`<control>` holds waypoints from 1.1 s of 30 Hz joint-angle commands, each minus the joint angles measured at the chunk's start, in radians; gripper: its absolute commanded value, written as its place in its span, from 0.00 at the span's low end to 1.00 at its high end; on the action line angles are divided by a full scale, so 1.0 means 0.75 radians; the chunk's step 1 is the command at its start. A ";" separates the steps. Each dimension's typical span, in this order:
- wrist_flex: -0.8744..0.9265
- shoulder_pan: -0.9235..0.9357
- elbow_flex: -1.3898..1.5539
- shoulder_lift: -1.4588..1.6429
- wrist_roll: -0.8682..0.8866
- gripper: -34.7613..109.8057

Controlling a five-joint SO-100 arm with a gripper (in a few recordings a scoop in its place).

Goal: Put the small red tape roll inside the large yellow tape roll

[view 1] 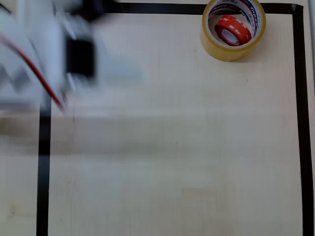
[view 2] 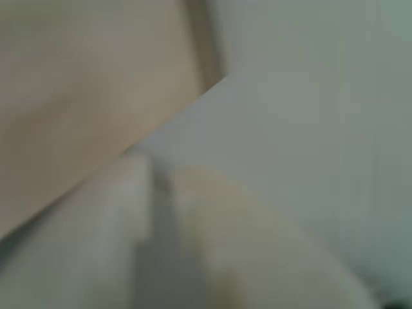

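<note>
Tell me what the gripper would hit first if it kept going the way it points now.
Can't say: the gripper is a blur. Ahead looks like pale surface and wooden table, not the tape rolls.

Overhead view straight down on the table (view 1: 172, 147), wrist view blurred, close, sharing its pale top (view 2: 77, 96)

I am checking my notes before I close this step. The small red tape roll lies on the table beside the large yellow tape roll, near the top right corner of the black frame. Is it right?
Not quite. In the overhead view the small red tape roll lies inside the large yellow tape roll, within its ring, not beside it. The rest holds: both sit near the top right corner of the black frame.
</note>
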 commanded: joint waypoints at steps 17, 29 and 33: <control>-1.509 0.029 3.221 2.250 -0.057 0.24; -1.397 0.084 3.786 2.829 -0.043 0.24; -1.370 0.088 3.833 2.829 -0.045 0.24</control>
